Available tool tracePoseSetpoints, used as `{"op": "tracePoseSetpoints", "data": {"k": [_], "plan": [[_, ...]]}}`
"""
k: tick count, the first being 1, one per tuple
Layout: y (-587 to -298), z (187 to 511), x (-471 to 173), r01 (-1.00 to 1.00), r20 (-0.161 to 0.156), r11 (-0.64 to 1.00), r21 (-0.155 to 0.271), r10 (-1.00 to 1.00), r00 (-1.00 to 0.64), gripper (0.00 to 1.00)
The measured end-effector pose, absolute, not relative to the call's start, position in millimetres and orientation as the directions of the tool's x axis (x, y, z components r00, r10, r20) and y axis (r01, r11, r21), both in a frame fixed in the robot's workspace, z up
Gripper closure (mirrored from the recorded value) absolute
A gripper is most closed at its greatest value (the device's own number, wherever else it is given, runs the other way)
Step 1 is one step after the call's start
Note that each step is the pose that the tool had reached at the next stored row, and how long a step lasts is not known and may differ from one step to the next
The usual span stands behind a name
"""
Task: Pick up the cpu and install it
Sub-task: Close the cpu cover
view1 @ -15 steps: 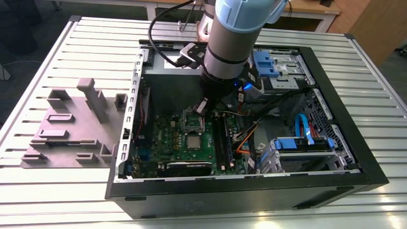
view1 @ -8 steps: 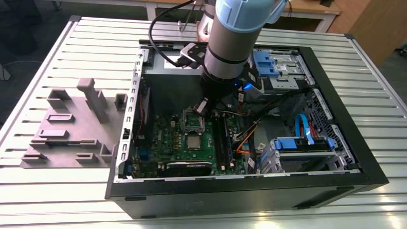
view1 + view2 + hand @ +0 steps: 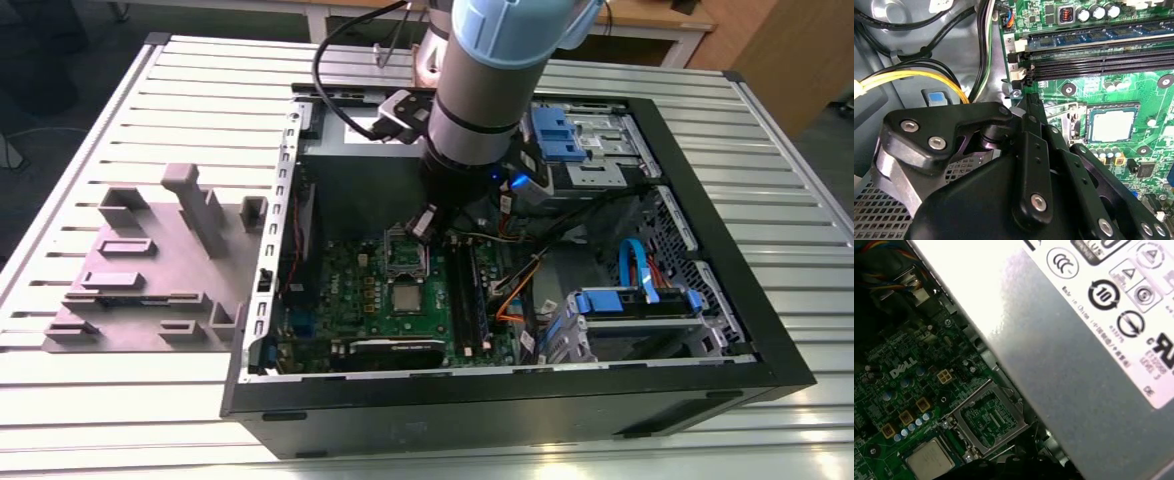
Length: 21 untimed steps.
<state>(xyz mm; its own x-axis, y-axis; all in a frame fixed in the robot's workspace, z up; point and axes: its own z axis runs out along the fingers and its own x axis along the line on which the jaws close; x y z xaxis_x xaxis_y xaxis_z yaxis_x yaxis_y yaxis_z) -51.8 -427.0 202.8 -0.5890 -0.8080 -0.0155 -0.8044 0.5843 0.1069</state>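
On the exterior view's left, a grey plastic tray (image 3: 147, 270) sits on the slatted table (image 3: 80, 420), well apart from the work. Further right, inside the open computer case (image 3: 507, 405), the cpu (image 3: 404, 297) lies flat on the green motherboard (image 3: 350, 300). It appears seated in its socket, with the hinged socket frame (image 3: 404, 255) swung up just beside it. In the first wrist view the cpu (image 3: 929, 460) shows its pale metal top next to the open frame (image 3: 986, 422). The chip is likely light and stiff, with a smooth, slippery lid and a delicate underside. It would best be taken by two opposite edges, held level and never squeezed hard. Slightly right again, the claw (image 3: 426, 222) hangs over the board close to the frame. In the second wrist view the claw (image 3: 1030, 102) is near the socket, beside the cpu (image 3: 1111, 125) but not on it. It carries nothing that can be seen, and it is closed. Blue drive brackets (image 3: 634, 300) lie furthest right.
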Motion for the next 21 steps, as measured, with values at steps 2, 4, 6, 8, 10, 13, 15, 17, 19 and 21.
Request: {"op": "tracePoseSetpoints", "data": {"k": [2, 4, 6, 8, 10, 13, 15, 17, 19, 21], "plan": [[-426.7, 202.7, -53.3, -0.804, -0.016, 0.585, 0.107, -0.808, -0.589, 0.90], [-426.6, 202.6, -55.7, -0.804, -0.016, 0.585, 0.106, -0.807, -0.590, 0.90], [-426.5, 202.6, -56.7, -0.804, -0.017, 0.585, 0.106, -0.807, -0.590, 0.90], [-426.6, 203.0, -56.8, -0.804, -0.017, 0.585, 0.106, -0.807, -0.590, 0.90], [-426.5, 205.2, -56.8, -0.804, -0.017, 0.585, 0.106, -0.807, -0.590, 0.90], [-426.6, 209.1, -56.8, -0.804, -0.017, 0.585, 0.106, -0.807, -0.590, 0.90], [-426.7, 210.0, -56.8, -0.804, -0.017, 0.585, 0.106, -0.807, -0.590, 0.90], [-426.6, 210.0, -56.8, -0.804, -0.017, 0.585, 0.106, -0.807, -0.590, 0.90], [-426.7, 210.0, -56.8, -0.804, -0.017, 0.585, 0.106, -0.807, -0.590, 0.90], [-426.7, 210.1, -56.4, -0.804, -0.016, 0.586, 0.106, -0.807, -0.590, 0.90]]}}
